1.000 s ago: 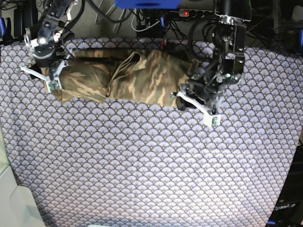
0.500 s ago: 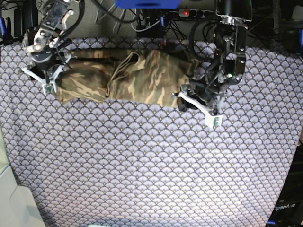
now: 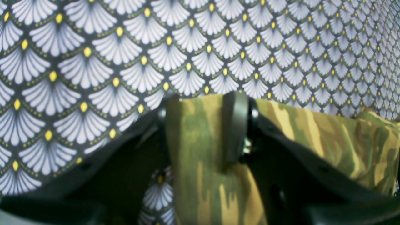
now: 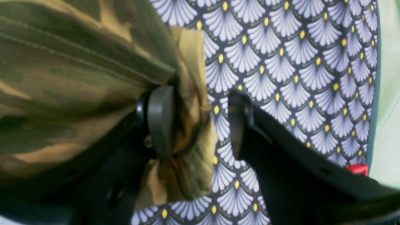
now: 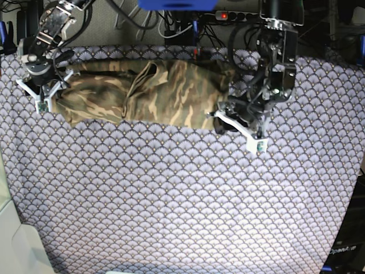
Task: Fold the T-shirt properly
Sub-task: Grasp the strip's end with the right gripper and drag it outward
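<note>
T-shirt (image 3: 200, 150) between jaws, clearest at wrists

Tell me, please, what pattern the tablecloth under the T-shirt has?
The tablecloth carries purple-grey fan scales with small yellow dots, clearest in the left wrist view.

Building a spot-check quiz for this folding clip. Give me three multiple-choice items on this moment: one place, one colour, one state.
1. Where does the T-shirt lie?
A. along the far side of the tablecloth
B. at the near edge
C. off the table

2. The T-shirt's print is:
A. plain blue
B. olive, tan and brown camouflage
C. red stripes

3. The left gripper is:
A. open above bare cloth
B. out of view
C. part open over the T-shirt

Key: 1 A, the base view shows it stretched near the far edge; 2 B, seen in every view; 3 C, its fingers are apart over the fabric.
</note>
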